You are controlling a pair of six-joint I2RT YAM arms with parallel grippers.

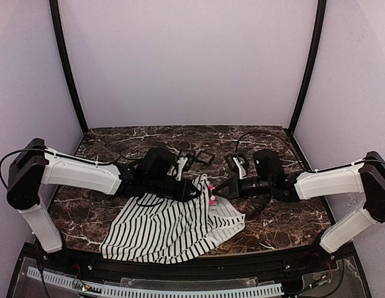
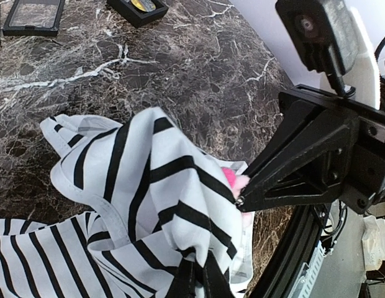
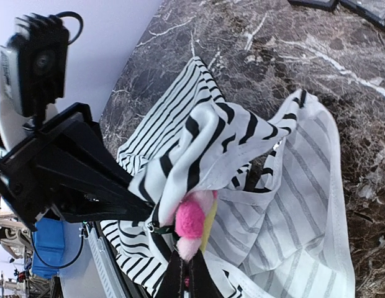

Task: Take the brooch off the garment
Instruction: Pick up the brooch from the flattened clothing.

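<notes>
Two tools (image 2: 195, 279) (image 3: 183, 276), one garment (image 1: 167, 230), apparently one brooch (image 3: 191, 217).

- garment (image 1: 174, 226): white with thin black stripes
- brooch (image 3: 191, 220): bright pink and white petals, with a yellowish edge
- table (image 1: 118, 146): dark brown marble pattern with white veins
- frames (image 2: 34, 15): black
- walls (image 1: 192, 62): pale lilac

A robotics lab bench, this one: plain pale walls (image 1: 192, 62) box in a dark marble-patterned tabletop (image 1: 118, 139), black poles (image 1: 67, 62) rise at the corners, two white-and-black robot arms (image 1: 74, 174) sit bolted in front, slotted cable duct (image 1: 180, 289) and loose wiring (image 1: 77, 272) along the near edge
</notes>
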